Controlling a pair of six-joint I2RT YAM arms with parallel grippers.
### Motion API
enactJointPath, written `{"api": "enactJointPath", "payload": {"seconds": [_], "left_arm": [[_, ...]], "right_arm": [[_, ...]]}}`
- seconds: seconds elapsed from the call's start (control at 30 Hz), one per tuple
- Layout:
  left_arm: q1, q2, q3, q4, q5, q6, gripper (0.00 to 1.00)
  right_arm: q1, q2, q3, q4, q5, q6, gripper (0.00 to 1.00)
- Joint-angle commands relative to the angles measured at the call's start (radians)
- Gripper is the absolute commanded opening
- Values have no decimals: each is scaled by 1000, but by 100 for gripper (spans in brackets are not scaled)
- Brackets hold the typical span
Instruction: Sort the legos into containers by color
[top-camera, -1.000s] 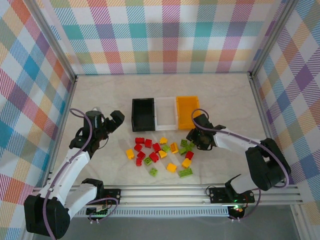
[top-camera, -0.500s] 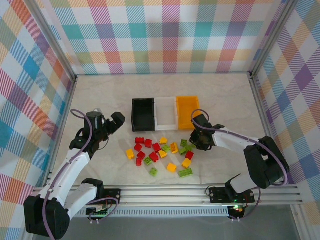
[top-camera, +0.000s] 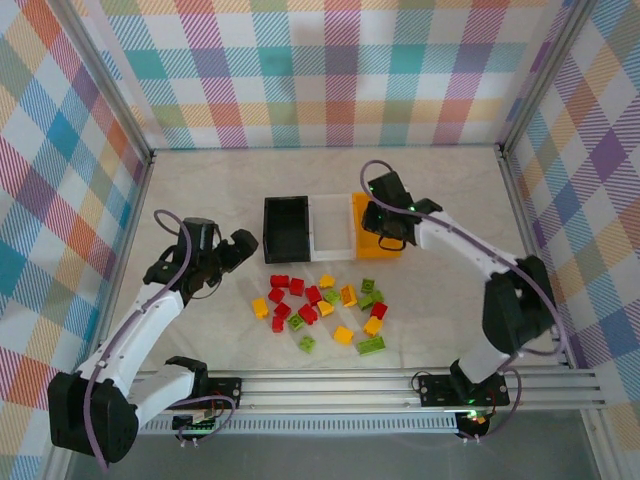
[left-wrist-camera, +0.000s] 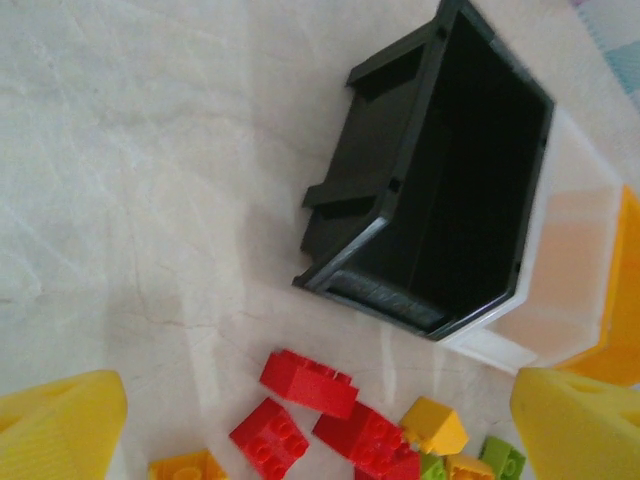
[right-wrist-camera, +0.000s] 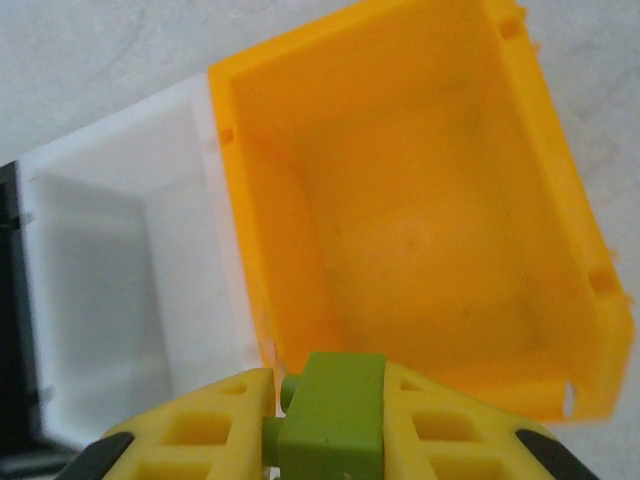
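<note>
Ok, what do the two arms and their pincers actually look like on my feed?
The left arm and right arm have white links with black joints and black bases, and a mauve cable loops along each. The left pincer and right pincer look black from above. Their fingers are yellow plastic, the right's with rectangular cut-outs.

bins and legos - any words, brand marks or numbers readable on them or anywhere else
No readable text anywhere.
black bin, white bin, orange-yellow bin: no markings show.
green lego in the right gripper: plain face.
small green board low in the top view: too small to read.
</note>
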Motion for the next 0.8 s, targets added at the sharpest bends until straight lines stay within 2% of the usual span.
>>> {"api": "enactJointPath", "payload": {"seconds": [0.0, 0.13, 0.23, 0.3, 0.43, 0.63, 0.77], "left_arm": [[-19, -12, -2, -71, 13, 42, 98], [-28, -38, -28, -98, -5, 61, 99], [-34, -43, -35, -120, -7, 67, 99], [-42, -48, -37, -133, -12, 73, 99], [-67, -55, -44, -155, -25, 77, 95], [-202, 33, -73, -137, -66, 71, 83], [-295, 126, -78, -137, -116, 67, 84]], "right_arm": [[-26, 87, 78, -48, 58, -88, 29], [-52, 182, 162, -57, 58, -88, 35], [-57, 208, 204, -46, 25, -108, 54], [-57, 187, 201, -26, -2, -117, 63], [-53, 105, 141, 11, -46, -119, 67], [-41, -15, -2, 51, -79, -110, 68], [-41, -65, -79, 67, -82, -104, 68]]}}
